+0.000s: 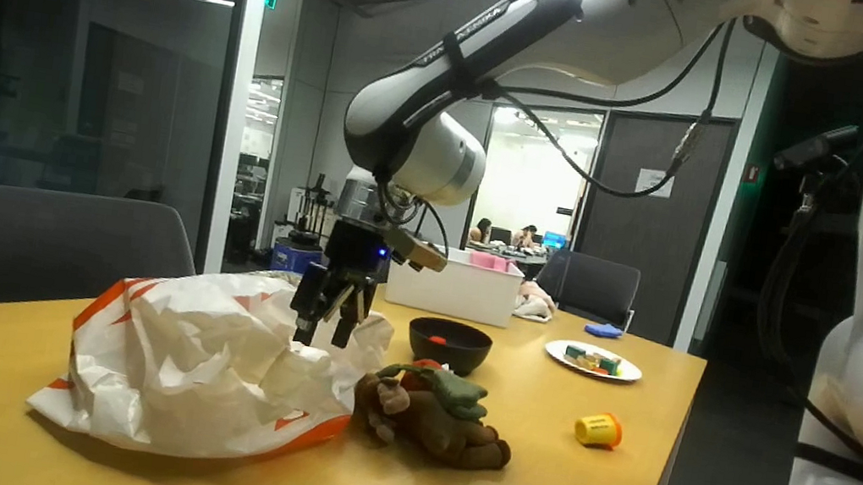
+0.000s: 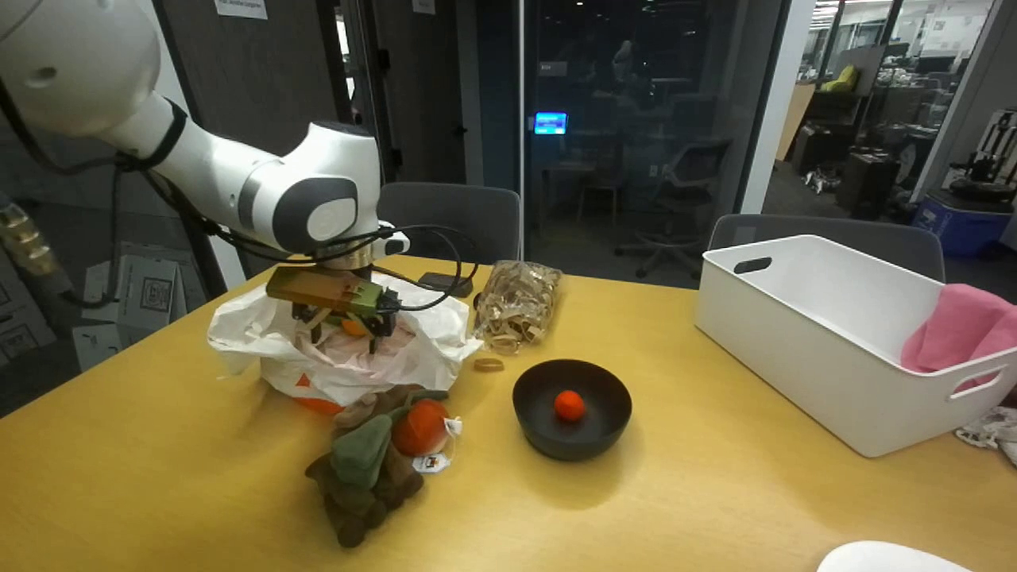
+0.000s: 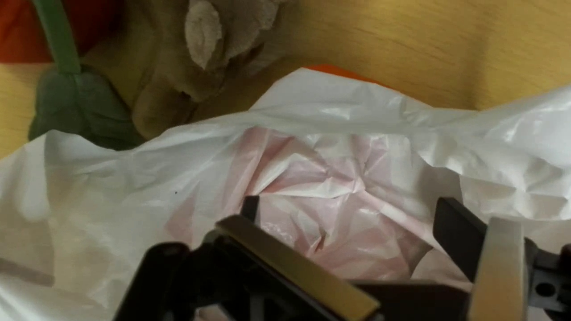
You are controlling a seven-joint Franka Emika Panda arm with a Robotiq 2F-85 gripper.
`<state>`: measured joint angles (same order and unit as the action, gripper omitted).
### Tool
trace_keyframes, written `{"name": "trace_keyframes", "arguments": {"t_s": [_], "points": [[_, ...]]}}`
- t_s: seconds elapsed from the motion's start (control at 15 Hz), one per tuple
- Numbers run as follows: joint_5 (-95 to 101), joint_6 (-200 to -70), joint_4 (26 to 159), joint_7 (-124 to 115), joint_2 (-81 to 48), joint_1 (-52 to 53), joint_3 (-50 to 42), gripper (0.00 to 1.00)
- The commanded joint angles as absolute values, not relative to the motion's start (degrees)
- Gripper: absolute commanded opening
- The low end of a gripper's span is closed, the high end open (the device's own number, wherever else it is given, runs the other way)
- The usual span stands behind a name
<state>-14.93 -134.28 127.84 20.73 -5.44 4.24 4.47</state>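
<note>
My gripper (image 1: 323,336) is open, pointing down over a crumpled white plastic bag (image 1: 206,380) with orange print. In an exterior view the gripper (image 2: 344,340) is over the bag's (image 2: 437,318) open mouth, with a small orange patch between the fingers that I cannot identify. In the wrist view the fingertips (image 3: 350,209) stand wide apart with only bag folds (image 3: 330,174) beyond them; whether they touch the plastic is unclear. A brown plush toy (image 1: 446,429) with green leaves and a red-orange round part lies against the bag. The toy also shows in the wrist view (image 3: 169,89).
A black bowl (image 2: 532,421) holding a red-orange ball (image 2: 569,406) stands near the toy. A clear bag of brownish pieces (image 2: 520,306) lies behind. A white bin (image 2: 794,357) holds pink cloth. A plate (image 1: 629,377) with blocks and a yellow cup (image 1: 598,430) are on the table.
</note>
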Motion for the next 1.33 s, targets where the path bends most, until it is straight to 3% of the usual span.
{"name": "trace_keyframes", "arguments": {"t_s": [0.0,0.6,1.27], "points": [[-14.91,-138.69,123.98,27.45,-10.61,4.71,7.02,1.00],[-15.26,-153.58,115.44,35.81,-21.50,2.83,15.13,1.00],[-14.57,-157.83,109.02,47.77,-31.19,-3.56,21.10,1.00]]}}
